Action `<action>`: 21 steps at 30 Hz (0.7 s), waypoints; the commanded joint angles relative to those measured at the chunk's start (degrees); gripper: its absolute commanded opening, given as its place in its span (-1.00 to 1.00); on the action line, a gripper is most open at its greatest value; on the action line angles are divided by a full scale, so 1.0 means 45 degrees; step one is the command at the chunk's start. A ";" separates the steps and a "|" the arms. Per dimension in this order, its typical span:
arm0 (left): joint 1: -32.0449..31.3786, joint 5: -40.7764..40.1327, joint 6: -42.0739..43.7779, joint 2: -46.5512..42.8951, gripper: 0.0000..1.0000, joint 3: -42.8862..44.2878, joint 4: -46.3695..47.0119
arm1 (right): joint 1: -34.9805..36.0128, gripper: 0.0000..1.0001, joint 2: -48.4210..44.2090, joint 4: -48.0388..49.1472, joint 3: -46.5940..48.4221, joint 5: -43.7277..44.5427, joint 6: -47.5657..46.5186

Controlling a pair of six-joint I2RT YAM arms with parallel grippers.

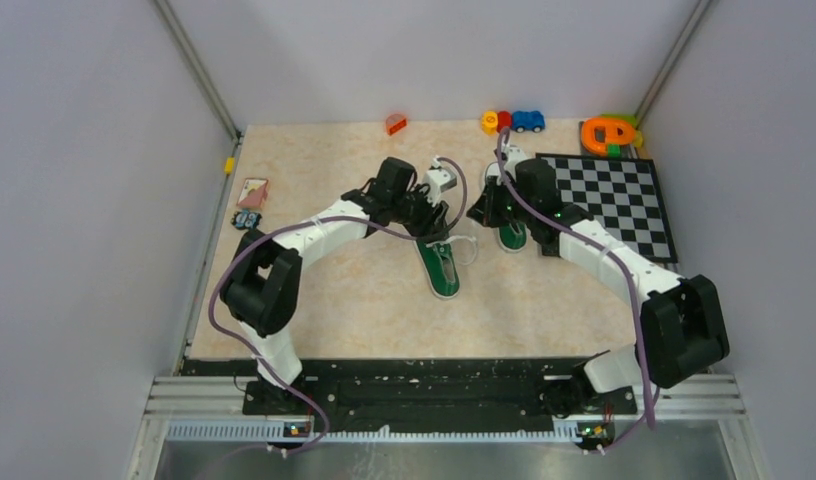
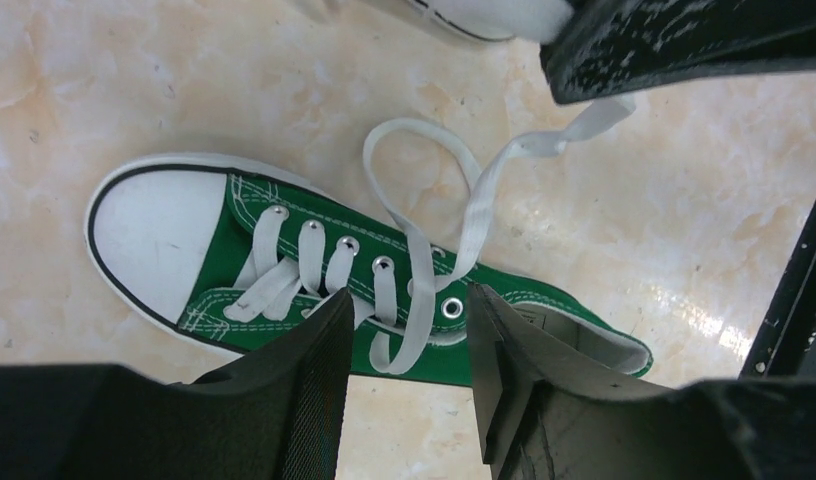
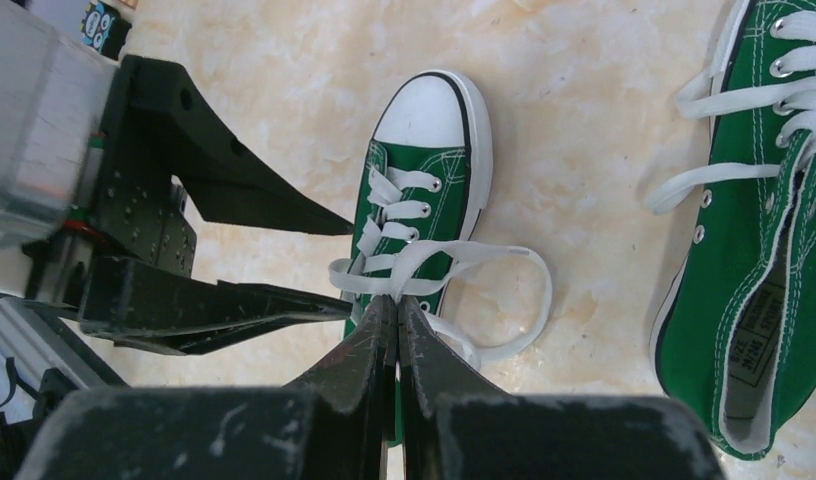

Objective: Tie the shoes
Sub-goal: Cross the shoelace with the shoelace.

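While one green sneaker (image 1: pixel 442 270) lies near the middle of the marbled table (image 1: pixel 334 290), its open heel end toward the near edge, both arms reach over it from either side. The right gripper (image 3: pixel 396 305) has its fingers (image 3: pixel 369 350) pressed together, pinching the white lace (image 3: pixel 504 255) up in the air to the right of the sneaker. From that pinch a loose loop of lace curls out over the tabletop beside the sneaker. The left gripper (image 2: pixel 409 300) hangs low over the same sneaker, its fingers (image 2: pixel 319 380) spread, with a strand of lace and a metal eyelet showing in the gap between them. A second sneaker (image 3: pixel 754 250), laces undone, lies just beside the first on the right, partly under the right arm. A checkerboard (image 1: pixel 609 200) lies along the right edge, and small toys (image 1: pixel 514 121) sit at the far edge.
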 commanded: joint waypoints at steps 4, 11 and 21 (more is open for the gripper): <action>-0.0119 -0.0290 0.1110 0.0401 -0.02 0.0702 -0.1152 | -0.0300 -1.00 0.0401 -0.0002 0.1030 -0.0660 -0.0270; -0.0211 -0.0166 0.1381 0.0675 -0.52 0.0803 -0.1833 | -0.0357 -1.00 0.0781 -0.0115 0.1318 -0.0805 -0.0362; -0.0151 -0.0255 0.1207 -0.0462 -1.00 0.0021 -0.0826 | -0.0370 -1.00 0.2452 -0.0804 0.2527 -0.2609 -0.0767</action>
